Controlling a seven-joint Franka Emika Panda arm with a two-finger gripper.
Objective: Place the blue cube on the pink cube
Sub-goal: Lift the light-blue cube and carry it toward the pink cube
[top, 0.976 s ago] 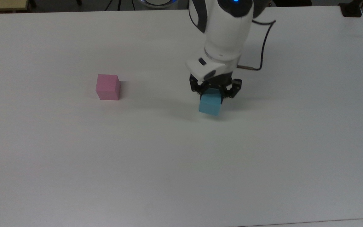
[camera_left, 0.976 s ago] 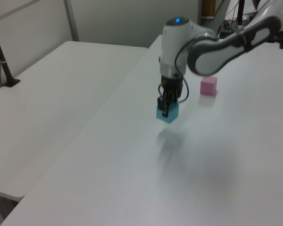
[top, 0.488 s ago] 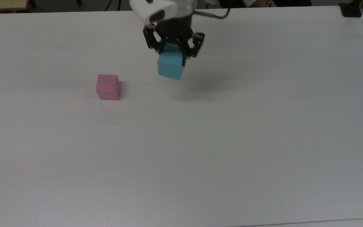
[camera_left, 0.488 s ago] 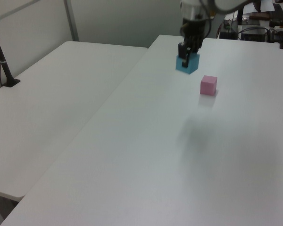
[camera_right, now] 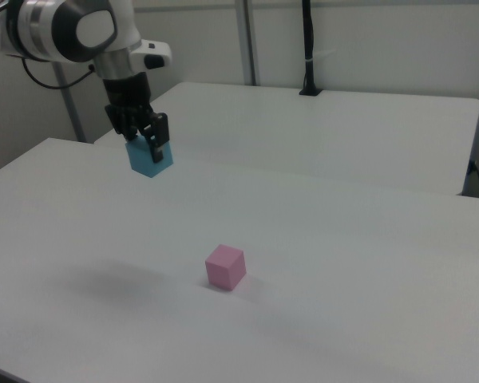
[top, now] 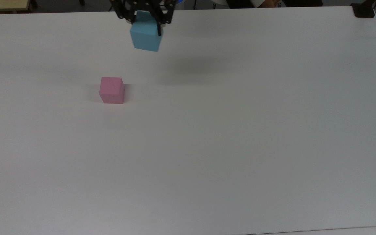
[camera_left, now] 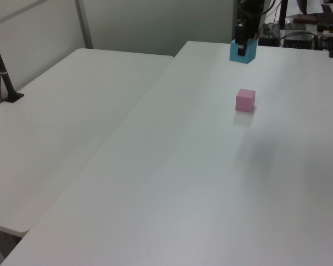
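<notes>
Hanging high over the white bench [top: 240, 147], the blue cube [top: 146, 36] is pinched between the two fingers of the end effector [top: 145, 20], which are clamped on it down past its middle so that only its lowest part hangs below them; in the right view the end effector [camera_right: 144, 137] carries the blue cube [camera_right: 151, 158] clear of the surface, with a soft shadow on the bench well below it. That height looks chosen to carry it over the pink cube [top: 111, 90] without knocking it. The pink one sits alone and flat on the bench, well apart from the held one: toward the top view's lower left of it, and in the left view the pink cube [camera_left: 245, 100] lies nearer the camera than the blue cube [camera_left: 242, 51]. A cube has no long axis to speak of, so what matters is how its faces sit. The held cube hangs slightly tilted and turned, one lower corner lowest in the right view, while the pink cube's top face is level. By my judgement the carry is under way and the stacking itself not yet begun; for a stable stack the faces would need to meet squarely.
</notes>
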